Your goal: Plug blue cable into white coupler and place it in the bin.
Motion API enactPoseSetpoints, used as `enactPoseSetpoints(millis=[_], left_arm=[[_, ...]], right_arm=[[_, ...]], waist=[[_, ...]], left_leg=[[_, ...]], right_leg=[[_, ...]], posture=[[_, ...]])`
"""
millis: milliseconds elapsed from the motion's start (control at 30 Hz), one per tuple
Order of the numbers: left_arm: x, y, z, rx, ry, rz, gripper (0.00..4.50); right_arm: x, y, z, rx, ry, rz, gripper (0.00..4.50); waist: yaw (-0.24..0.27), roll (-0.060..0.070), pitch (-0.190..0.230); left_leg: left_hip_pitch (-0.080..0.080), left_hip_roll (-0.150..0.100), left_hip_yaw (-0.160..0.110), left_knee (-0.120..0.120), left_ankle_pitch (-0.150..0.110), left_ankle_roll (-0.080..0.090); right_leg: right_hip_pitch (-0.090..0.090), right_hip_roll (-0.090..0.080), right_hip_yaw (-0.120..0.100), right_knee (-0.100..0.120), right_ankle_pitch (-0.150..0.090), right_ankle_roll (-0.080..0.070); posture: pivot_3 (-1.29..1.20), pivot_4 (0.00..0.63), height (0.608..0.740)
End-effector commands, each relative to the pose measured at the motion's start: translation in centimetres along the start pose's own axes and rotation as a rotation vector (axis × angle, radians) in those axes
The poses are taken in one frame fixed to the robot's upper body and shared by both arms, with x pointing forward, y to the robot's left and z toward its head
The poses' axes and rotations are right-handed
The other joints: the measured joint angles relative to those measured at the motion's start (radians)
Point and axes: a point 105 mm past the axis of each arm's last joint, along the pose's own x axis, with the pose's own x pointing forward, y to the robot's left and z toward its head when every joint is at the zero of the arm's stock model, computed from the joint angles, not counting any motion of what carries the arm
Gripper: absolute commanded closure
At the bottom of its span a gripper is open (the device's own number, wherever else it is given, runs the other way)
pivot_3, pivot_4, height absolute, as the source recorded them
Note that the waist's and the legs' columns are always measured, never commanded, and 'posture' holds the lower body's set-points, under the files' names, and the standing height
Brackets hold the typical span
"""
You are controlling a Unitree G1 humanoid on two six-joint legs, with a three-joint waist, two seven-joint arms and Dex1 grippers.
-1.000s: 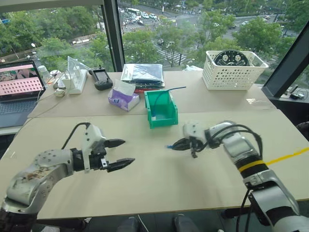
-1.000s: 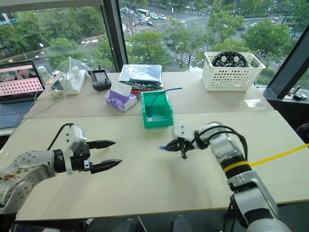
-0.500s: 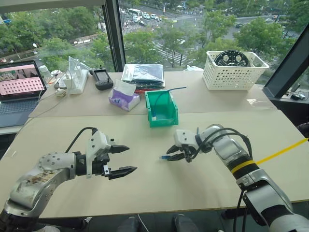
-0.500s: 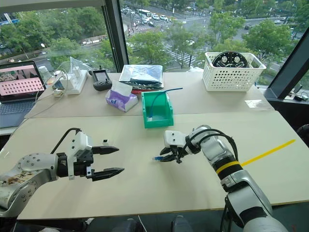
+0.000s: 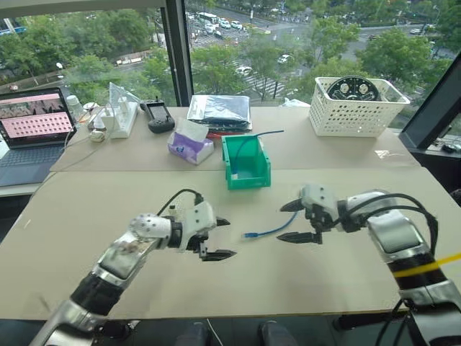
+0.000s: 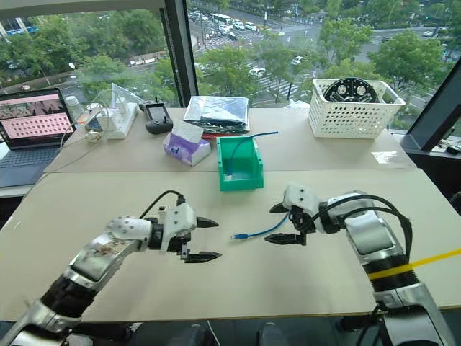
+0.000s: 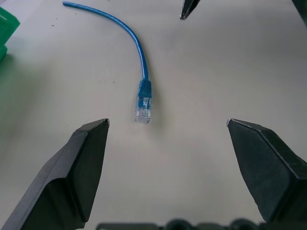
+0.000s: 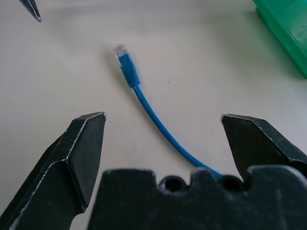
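The beige table (image 5: 346, 285) lies bare around both my grippers, so I have room to work, with the green bin (image 5: 246, 161) well beyond my jaws toward the window and nothing crowding the sides. My left gripper (image 5: 217, 238) and right gripper (image 5: 294, 220) both stand wide open and empty, facing each other with the blue cable (image 7: 139, 52) lying loose on the table between them. I judge the clean move is to close my left jaws squarely on the cable's clear plug (image 7: 143, 111), just ahead of them; I cannot make out the white coupler.

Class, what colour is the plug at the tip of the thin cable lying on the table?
Clear plug, on the blue cable; left wrist view.
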Motion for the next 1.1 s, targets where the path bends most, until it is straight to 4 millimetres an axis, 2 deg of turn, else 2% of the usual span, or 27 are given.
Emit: enactPoseSetpoints(millis=[33,233,367,467,633,800,933,1000,1100], left_arm=[[1.6,0.7,-0.4,0.063,0.011,-0.028,0.30],[3.4,1.3,-1.1,0.048,0.032,-0.055,0.30],[4.2,1.4,-1.7,0.042,0.061,-0.072,0.30],[4.5,1.4,-2.3,0.013,0.089,-0.081,0.93],[4.5,1.7,-2.5,-0.016,0.099,-0.074,2.71],[4.8,2.2,-1.5,-0.057,0.033,-0.022,4.36],[4.8,2.0,0.0,-0.119,-0.057,-0.016,4.43],[4.7,1.8,2.2,-0.183,-0.161,-0.009,4.43],[4.5,1.7,4.2,-0.228,-0.241,-0.004,4.43]], right_arm=[[-1.6,0.8,-0.1,0.022,0.016,-0.063,0.04],[-3.3,2.7,-0.4,0.109,0.063,-0.096,0.04],[-3.8,3.6,-0.3,0.139,0.077,-0.100,0.04],[-4.0,3.8,-0.2,0.144,0.089,-0.111,0.00],[-4.3,4.1,0.3,0.183,0.082,-0.117,0.00],[-4.2,5.6,-0.2,0.338,0.055,-0.090,0.00],[-3.9,6.7,-0.6,0.533,-0.022,-0.073,0.00],[-3.4,6.3,-1.5,0.785,-0.150,-0.130,0.00],[-3.0,5.8,-1.5,0.984,-0.284,-0.161,0.00]], waist=[[0.004,0.000,0.000],[0.003,-0.001,0.001],[0.008,-0.001,0.001],[0.012,-0.001,0.001],[0.014,-0.001,0.001],[0.015,-0.002,0.001],[0.014,-0.001,0.001],[0.012,-0.002,0.001],[0.013,-0.002,0.001]], left_leg=[[-0.001,0.000,0.000,0.000,0.000,0.000],[-0.003,0.001,0.000,0.004,0.000,0.000],[-0.002,0.001,-0.001,0.008,0.000,0.000],[-0.003,0.001,-0.001,0.010,0.000,0.000],[-0.004,0.001,-0.001,0.015,0.000,0.001],[-0.004,0.002,-0.001,0.016,0.000,0.001],[-0.006,0.002,-0.002,0.016,-0.001,0.001],[-0.008,0.002,-0.002,0.016,-0.001,0.001],[-0.010,0.003,-0.005,0.016,-0.001,0.001]], right_leg=[[0.000,0.000,0.000,0.000,0.000,0.000],[-0.001,0.000,0.000,0.000,-0.001,0.002],[0.001,-0.001,0.000,0.001,-0.005,0.009],[0.002,0.000,0.000,0.001,-0.005,0.010],[0.003,0.000,0.000,0.001,-0.005,0.011],[0.003,0.000,0.000,0.001,-0.004,0.011],[0.002,0.000,0.000,0.001,-0.004,0.012],[0.000,0.000,0.000,0.001,-0.004,0.011],[0.000,0.000,-0.001,0.002,-0.003,0.010]], posture=[[0.00,0.150,0.740],[0.00,0.150,0.740],[0.00,0.150,0.740],[0.00,0.150,0.740],[0.00,0.150,0.740],[0.00,0.150,0.740],[0.00,0.150,0.740],[0.00,0.150,0.740],[0.00,0.150,0.740]])
